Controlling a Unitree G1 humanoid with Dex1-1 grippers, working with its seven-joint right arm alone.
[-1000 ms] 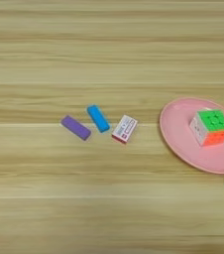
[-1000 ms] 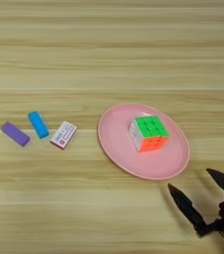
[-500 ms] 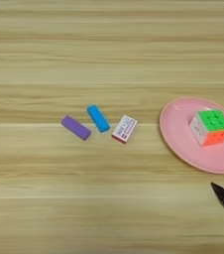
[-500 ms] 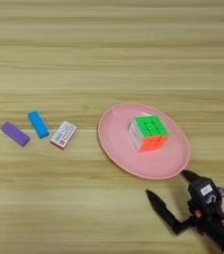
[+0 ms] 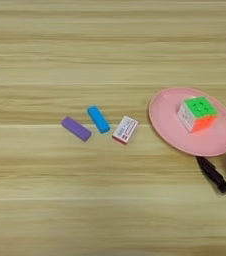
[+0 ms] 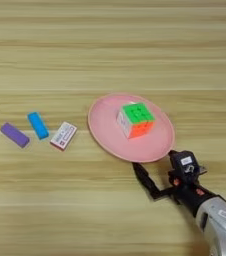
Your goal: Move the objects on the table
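Claw [image 6: 160, 170] spread wide, empty, low beside near rim of pink plate [image 6: 105, 137] carrying cube [image 6: 135, 119]; pushing plate, cube and all, across tabletop [image 6: 110, 50].

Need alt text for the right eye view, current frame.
The robot's right gripper, fingers spread open and holding nothing, sits just below the near rim of a pink plate carrying a multicolour puzzle cube. Left of the plate on the wooden table lie a white eraser, blue bar and purple bar.
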